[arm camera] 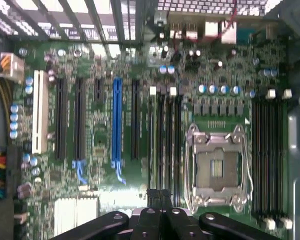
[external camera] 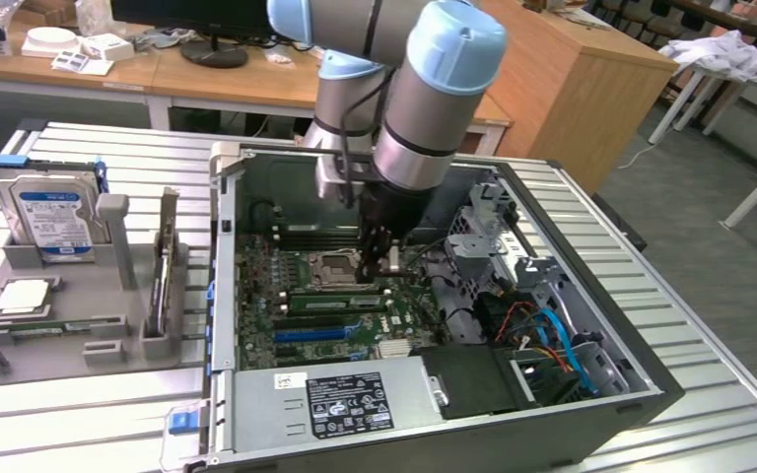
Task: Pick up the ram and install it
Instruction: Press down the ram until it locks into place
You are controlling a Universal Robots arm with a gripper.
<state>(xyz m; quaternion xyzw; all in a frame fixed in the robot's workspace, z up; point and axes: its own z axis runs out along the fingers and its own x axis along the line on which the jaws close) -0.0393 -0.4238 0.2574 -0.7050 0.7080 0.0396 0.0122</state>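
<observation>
The ram (external camera: 335,301), a long green stick with a row of dark chips, lies along the bank of memory slots inside the open computer case (external camera: 642,399). In the exterior view it runs away from my fingertips toward that view's left, with its near end just beneath them. I cannot tell whether I am touching it.

My gripper (external camera: 392,266) is down inside the case and its fingers (arm camera: 154,210) are pressed together with no gap between the tips. Nothing shows clamped between them. In the wrist view my gripper (arm camera: 160,197) hangs over the end of the dark memory slots (arm camera: 165,145), which stretch straight out ahead of my fingertips.

Just beside my fingers sits the processor socket (external camera: 332,266) with its metal frame (arm camera: 217,165), and the slots lie between it and the blue expansion slot (arm camera: 116,125) farther off on the other side.

Well away from my fingers, outside the case, a grey rack (external camera: 115,227) holds the hard drive (external camera: 47,219) upright. The square silver processor (external camera: 24,296) lies flat near it.
</observation>
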